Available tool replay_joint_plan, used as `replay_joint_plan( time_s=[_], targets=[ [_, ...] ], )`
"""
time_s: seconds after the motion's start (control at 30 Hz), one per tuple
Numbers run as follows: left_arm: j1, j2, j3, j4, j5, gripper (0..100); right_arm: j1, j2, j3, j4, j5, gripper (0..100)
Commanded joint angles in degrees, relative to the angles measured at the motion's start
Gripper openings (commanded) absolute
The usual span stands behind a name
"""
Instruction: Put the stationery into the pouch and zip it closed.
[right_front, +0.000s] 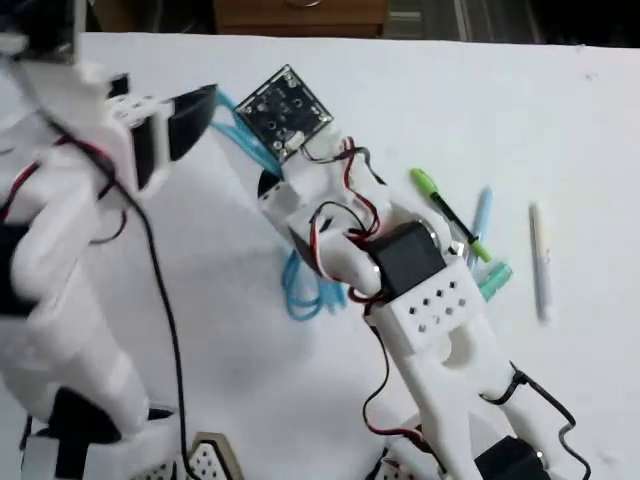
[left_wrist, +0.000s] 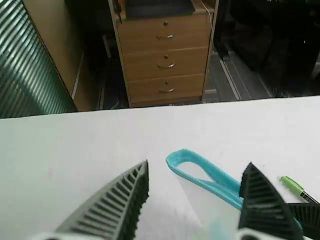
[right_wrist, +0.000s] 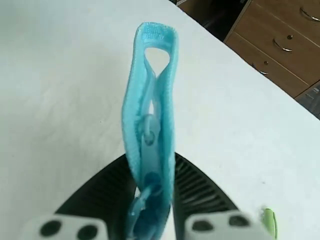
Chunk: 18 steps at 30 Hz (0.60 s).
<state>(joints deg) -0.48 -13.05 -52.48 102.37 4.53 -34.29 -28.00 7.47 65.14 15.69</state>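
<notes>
Pouch is soft, light, floppy fabric; right gripper pinches it along one edge, probably at the zip. Left gripper stands wide.

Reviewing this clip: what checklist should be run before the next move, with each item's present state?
1. Right gripper clamped on the pouch: ok.
2. Left gripper open and empty: ok.
3. Pouch mouth spread enough for a pen: not ok; in the right wrist view it looks like a narrow slit.
4. Stationery inside the pouch: not ok; the green marker, light blue pen and white pen lie on the table.
5. Zip closed: not ok; the far end gapes.
</notes>
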Motion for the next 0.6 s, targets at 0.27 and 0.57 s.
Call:
replay_joint_plan(
  time_s=[0.27, 0.57],
  targets=[
    [-8.5, 0.9, 4.7, 0.0, -13.2, 21, 0.3, -13.4, -0.1, 11.4, 12.0, 2.2],
    [5.2, 4.8, 9.8, 0.1, -20.8, 21, 0.0, -29.0, 16.3, 13.7, 18.4, 2.2]
  ],
)
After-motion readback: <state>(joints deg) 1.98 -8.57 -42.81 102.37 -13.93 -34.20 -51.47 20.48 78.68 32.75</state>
